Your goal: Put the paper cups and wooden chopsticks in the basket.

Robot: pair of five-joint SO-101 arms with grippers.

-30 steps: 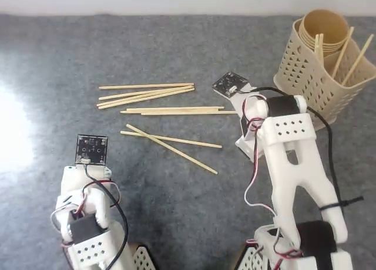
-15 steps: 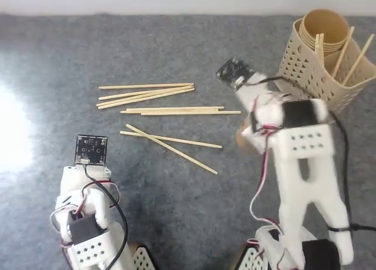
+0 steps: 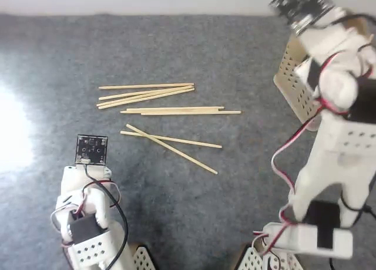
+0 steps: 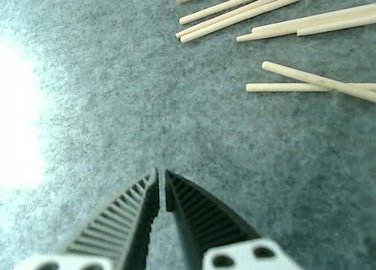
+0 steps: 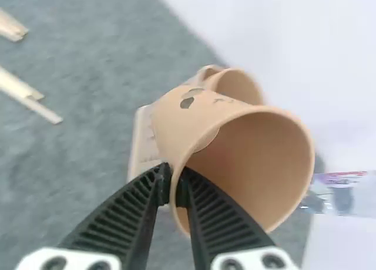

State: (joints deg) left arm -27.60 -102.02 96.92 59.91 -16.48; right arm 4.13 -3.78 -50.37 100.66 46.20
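The paper cup (image 5: pixel 235 147) hangs tipped, its long axis slanting, base toward the basket (image 3: pixel 292 82) just beneath and mouth back toward the wrist, its wall clamped by the right end effector (image 5: pixel 172 185), while wooden chopsticks (image 3: pixel 170 110) lie across the worktop (image 3: pixel 235 58) and the left end effector (image 4: pixel 161 188) rests closed, empty.
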